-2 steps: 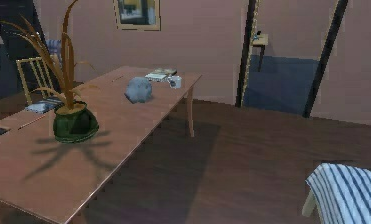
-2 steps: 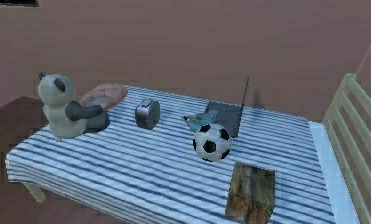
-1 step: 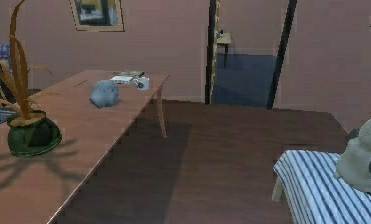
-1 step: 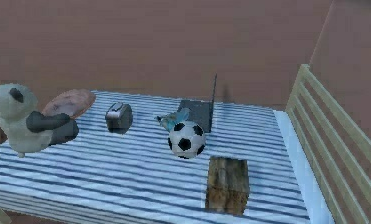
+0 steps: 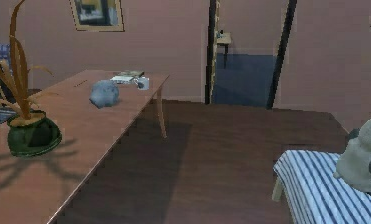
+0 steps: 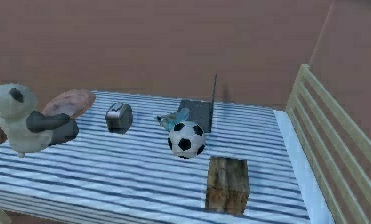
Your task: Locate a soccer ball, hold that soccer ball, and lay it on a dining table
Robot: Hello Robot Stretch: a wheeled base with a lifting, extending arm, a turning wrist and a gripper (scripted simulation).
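A: Nearest thing first, go.

B: A brown block (image 6: pixel 228 185) is lying on the striped bed (image 6: pixel 103 185), lower middle of the arm side frame. The ball (image 6: pixel 186 140) is sitting just up-left of it at frame centre. It's on the cover, near the block but apart.

A: Anything crowding the ball?

B: A grey laptop-like thing (image 6: pixel 200 108) is standing right behind it, higher in frame. Near or touching, can't say which. A small grey can (image 6: pixel 118 117) and a plush toy (image 6: pixel 23 120) are sitting off at the left, well apart.

A: What's the gripper doing?

B: Cannot tell its state. Not guessing.

A: Then what's the reach turning on?

B: Judging only: the ball is sitting mid-frame, a touch left of where the arm's line would be running. So I'm expecting a reach up the frame after a small base shift. It's round, so no long axis and any approach angle is working. The block is lying in that lane though, so it's risking a bump.

A: And the table?

B: The table (image 5: pixel 83 140) is running along the forward frame's left, with a plant (image 5: pixel 33 130) at its near end and a grey lump (image 5: pixel 104 94) farther up. The ball isn't on it yet, so I'm calling this the grasp step.
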